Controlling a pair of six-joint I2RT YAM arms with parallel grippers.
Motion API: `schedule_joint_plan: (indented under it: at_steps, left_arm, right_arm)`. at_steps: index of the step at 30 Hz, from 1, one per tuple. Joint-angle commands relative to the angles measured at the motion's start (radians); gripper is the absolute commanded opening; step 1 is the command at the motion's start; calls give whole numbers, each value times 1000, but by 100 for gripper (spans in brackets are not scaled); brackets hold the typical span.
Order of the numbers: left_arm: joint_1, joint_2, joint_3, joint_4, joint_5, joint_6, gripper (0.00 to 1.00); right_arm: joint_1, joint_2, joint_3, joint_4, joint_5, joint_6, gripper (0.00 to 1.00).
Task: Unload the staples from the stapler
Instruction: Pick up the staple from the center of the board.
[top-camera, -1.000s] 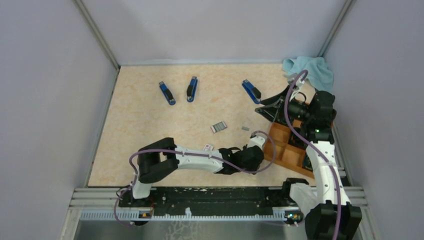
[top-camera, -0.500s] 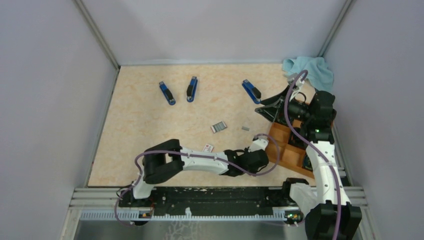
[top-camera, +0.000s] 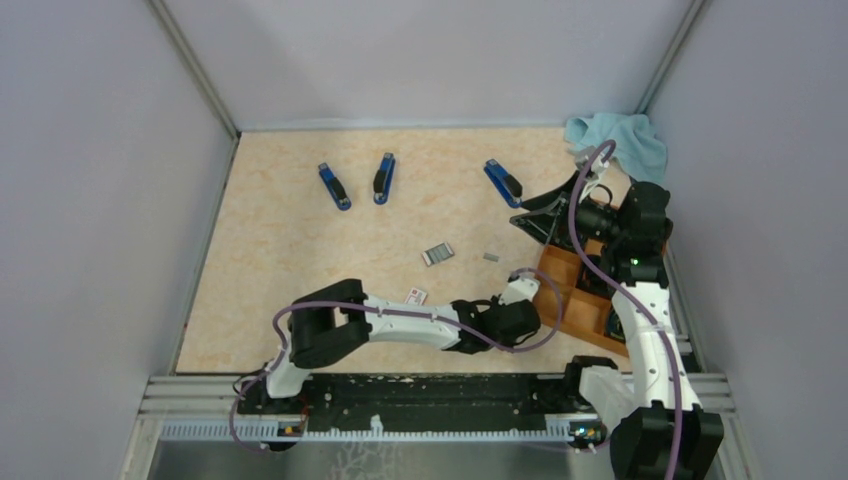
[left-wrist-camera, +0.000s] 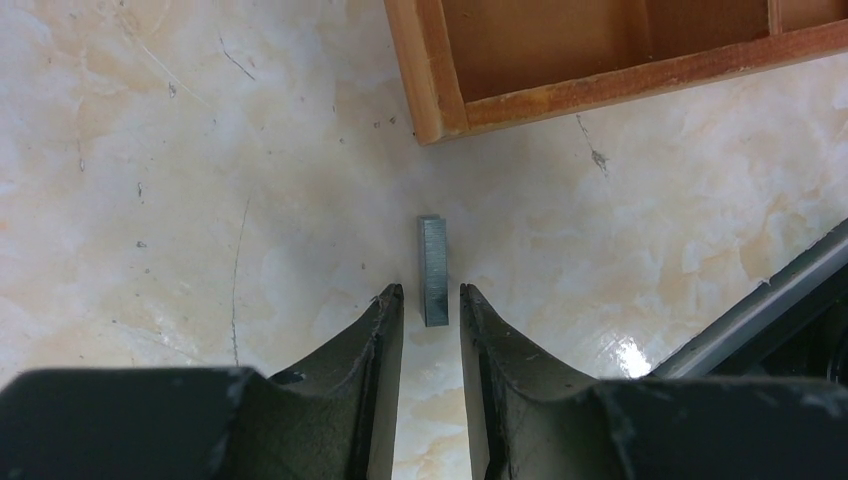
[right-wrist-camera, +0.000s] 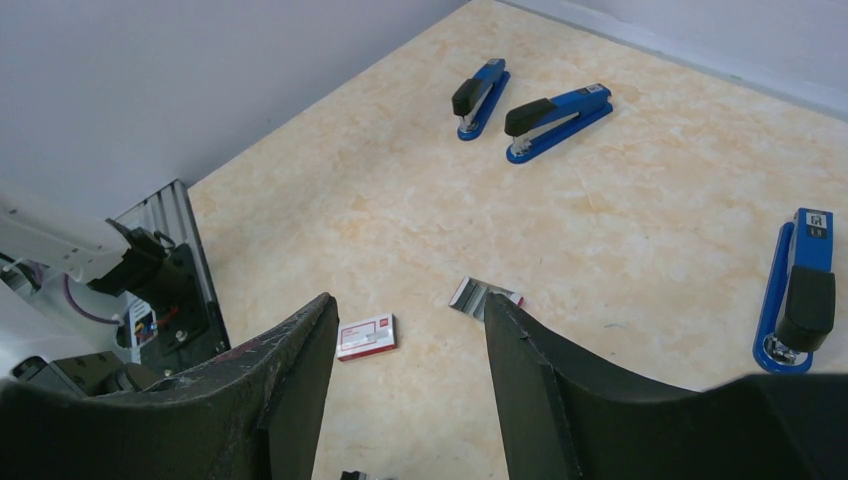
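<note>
left gripper (left-wrist-camera: 432, 292) has its jaws a narrow gap apart around the near end of the staples (left-wrist-camera: 433, 250), not quite touching; right gripper (right-wrist-camera: 410, 303) hangs open, empty

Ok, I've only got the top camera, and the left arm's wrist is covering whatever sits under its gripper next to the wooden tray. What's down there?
Observer: The left wrist view shows a short grey strip of staples lying flat on the table, its near end between the left gripper's fingertips.
Operator: Is it gripped?
Observer: No. The jaws are open, with a thin gap on each side of the strip.
Operator: And how does the tray sit relative to it?
Observer: The wooden tray's corner lies just beyond the strip's far end, with bare table between them.
</note>
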Motion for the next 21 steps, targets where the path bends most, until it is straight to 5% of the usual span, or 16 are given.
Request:
schedule_joint_plan:
  at_steps: [1,21]
  left_arm:
    - [-9,42,44,-53,-17,-3,33]
    - [-26,58,74,-145,-63,-19,31]
  right_arm:
    - [-7,-13,19,27,-7,-16,56]
    - [-7,-14,18,28,-10,-16,57]
